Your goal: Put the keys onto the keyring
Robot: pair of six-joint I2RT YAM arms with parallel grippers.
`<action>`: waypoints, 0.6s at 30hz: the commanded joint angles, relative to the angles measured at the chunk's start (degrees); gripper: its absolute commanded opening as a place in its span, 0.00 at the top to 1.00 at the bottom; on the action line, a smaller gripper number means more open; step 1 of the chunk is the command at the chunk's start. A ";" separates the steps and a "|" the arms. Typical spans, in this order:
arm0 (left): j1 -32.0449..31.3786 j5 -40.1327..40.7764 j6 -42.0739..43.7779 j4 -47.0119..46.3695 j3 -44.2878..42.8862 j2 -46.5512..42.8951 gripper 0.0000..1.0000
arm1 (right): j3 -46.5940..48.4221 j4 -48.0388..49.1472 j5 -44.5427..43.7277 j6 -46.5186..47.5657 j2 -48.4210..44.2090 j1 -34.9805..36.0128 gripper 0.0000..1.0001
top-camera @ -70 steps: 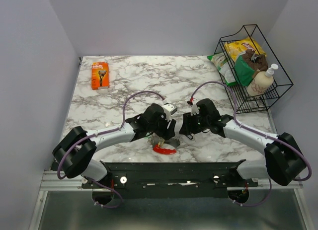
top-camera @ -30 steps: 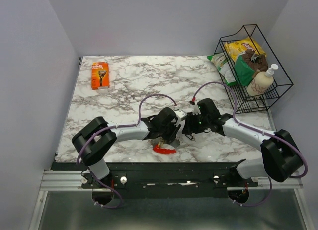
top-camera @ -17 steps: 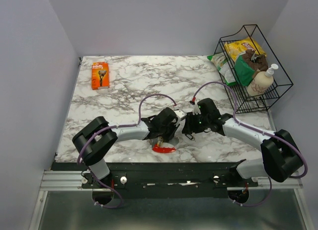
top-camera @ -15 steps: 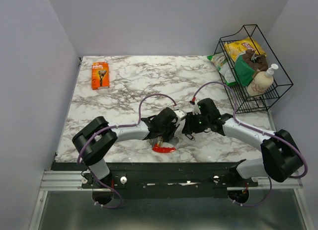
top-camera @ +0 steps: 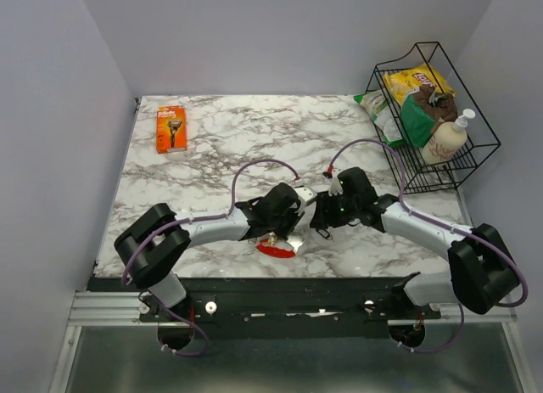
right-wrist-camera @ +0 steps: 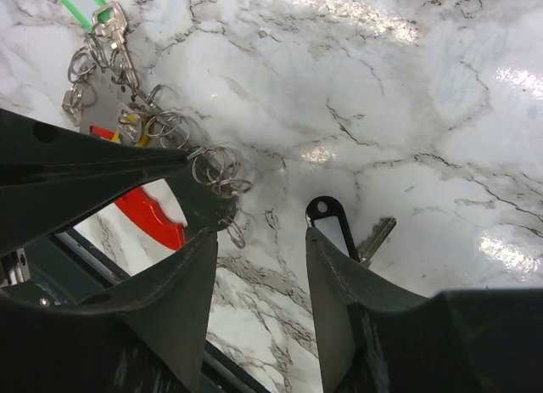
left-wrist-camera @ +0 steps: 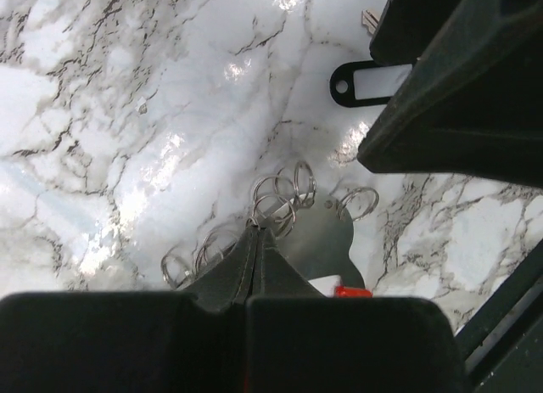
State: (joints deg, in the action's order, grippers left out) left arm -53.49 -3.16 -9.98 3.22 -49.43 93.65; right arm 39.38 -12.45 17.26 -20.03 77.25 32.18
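The keys (right-wrist-camera: 127,113) are a bunch of silvery rings with a green tag and a red curved tag (top-camera: 273,249), lying near the table's front edge. My left gripper (left-wrist-camera: 257,232) is shut, its tips pinched on one silver ring (left-wrist-camera: 280,198) of the bunch. A key tag, a small black oblong with a pale label, lies flat on the marble beside a loose silver key (right-wrist-camera: 379,238). My right gripper (right-wrist-camera: 263,249) hangs open over bare marble between the bunch and the black tag, with nothing between its fingers. In the top view the two grippers nearly touch.
An orange razor pack (top-camera: 170,128) lies at the back left. A black wire basket (top-camera: 475,155) with snack bags and a pump bottle stands at the back right. The table's front edge and the black rail lie just below the keys.
My left gripper has shut on a ring of the bunch. The red tag has slid slightly up and left. The right gripper has held still.
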 commanded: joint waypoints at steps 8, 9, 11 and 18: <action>1.37 -9.48 3.82 -2.25 6.09 -11.55 1.00 | -0.26 2.78 4.62 5.34 -7.20 0.25 0.46; 1.55 -10.37 3.91 -2.69 6.62 -12.34 1.00 | -0.44 3.48 5.32 6.05 -8.86 0.16 0.46; 1.64 -12.39 4.09 -2.96 8.11 -14.89 1.00 | -1.05 4.09 7.52 7.63 -10.62 0.16 0.46; 2.08 -14.77 4.35 -6.65 11.72 -22.89 1.00 | -2.81 7.17 12.44 10.71 -17.75 0.16 0.45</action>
State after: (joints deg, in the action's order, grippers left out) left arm -51.81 -14.00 -6.61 0.67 -39.31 75.11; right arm 37.98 -8.36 25.10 -12.47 61.82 32.18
